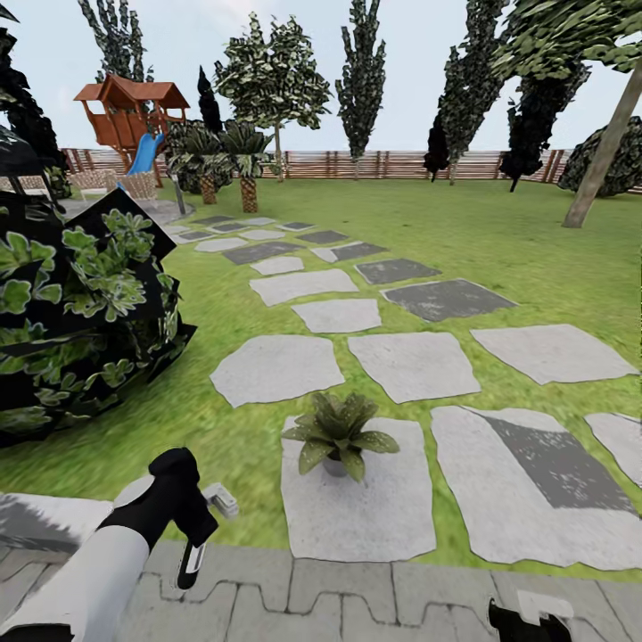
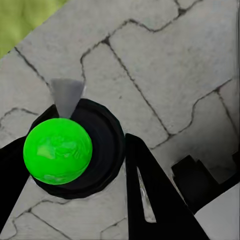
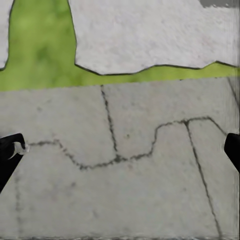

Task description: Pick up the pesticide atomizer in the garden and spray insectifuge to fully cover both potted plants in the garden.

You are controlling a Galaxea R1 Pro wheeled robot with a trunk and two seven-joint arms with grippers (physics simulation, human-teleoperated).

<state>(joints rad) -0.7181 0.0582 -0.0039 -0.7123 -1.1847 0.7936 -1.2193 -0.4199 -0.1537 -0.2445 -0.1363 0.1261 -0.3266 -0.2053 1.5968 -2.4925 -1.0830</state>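
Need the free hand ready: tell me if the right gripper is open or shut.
Open: the right gripper's fingertips sit far apart, with bare paving between them.

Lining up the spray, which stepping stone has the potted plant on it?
The pale stone nearest the paving: it alone carries the potted plant.

- The left gripper (image 2: 95, 170) holds the pesticide atomizer (image 2: 57, 150), seen end-on: a bright green round cap set in a wide black ring.
- A small grey translucent wedge (image 2: 66, 96) sticks out from the ring's edge.
- One black finger (image 2: 150, 200) lies beside the ring; the other dark finger touches its opposite side.
- Below lies grey interlocking paving (image 2: 165, 65) with dark joints.
- A patch of green lawn (image 2: 25, 17) shows at one corner.
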